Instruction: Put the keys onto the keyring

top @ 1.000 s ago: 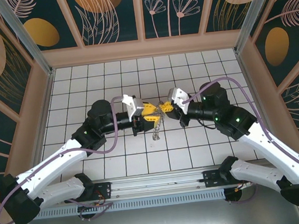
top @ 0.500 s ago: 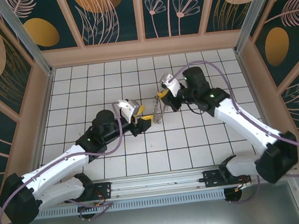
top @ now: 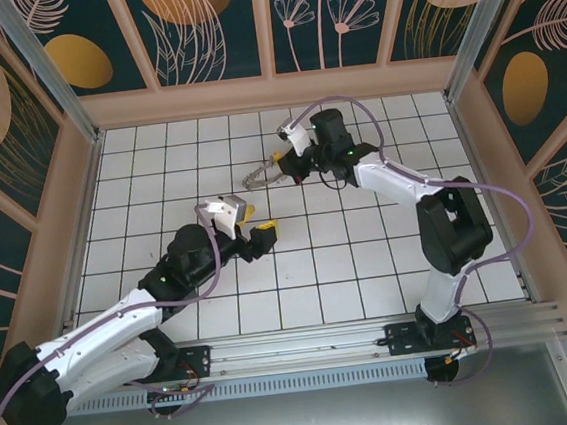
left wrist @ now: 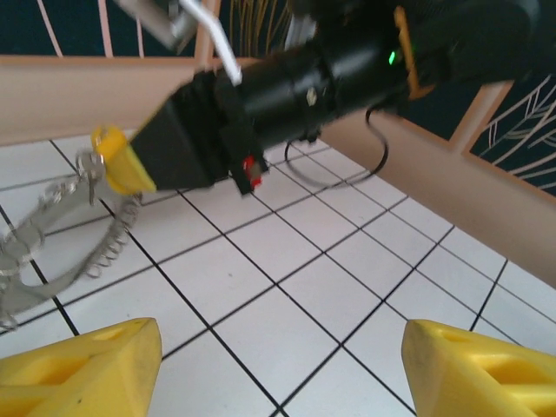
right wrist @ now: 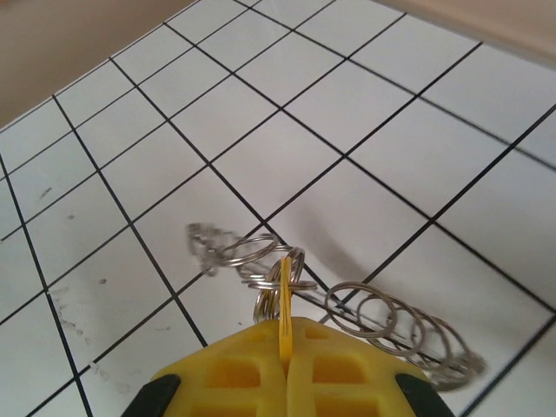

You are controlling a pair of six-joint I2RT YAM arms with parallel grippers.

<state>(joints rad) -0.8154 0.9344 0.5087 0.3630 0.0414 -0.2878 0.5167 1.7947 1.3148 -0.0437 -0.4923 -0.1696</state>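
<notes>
- White tiled table — both arms work over it.
- Right arm reaches toward the far wall; left arm lies nearer, mid-table.
- Left gripper: yellow fingers spread wide apart above bare tile.
- Right gripper: fingers pressed together, pinching the keyring.
- The keyring hangs from its tip over the far-centre tiles, its rim fringed with wire loops.

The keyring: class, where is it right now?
In the top external view the keyring is pinched in the shut right gripper, at the far middle of the tiled floor, beyond the open left gripper.
</notes>
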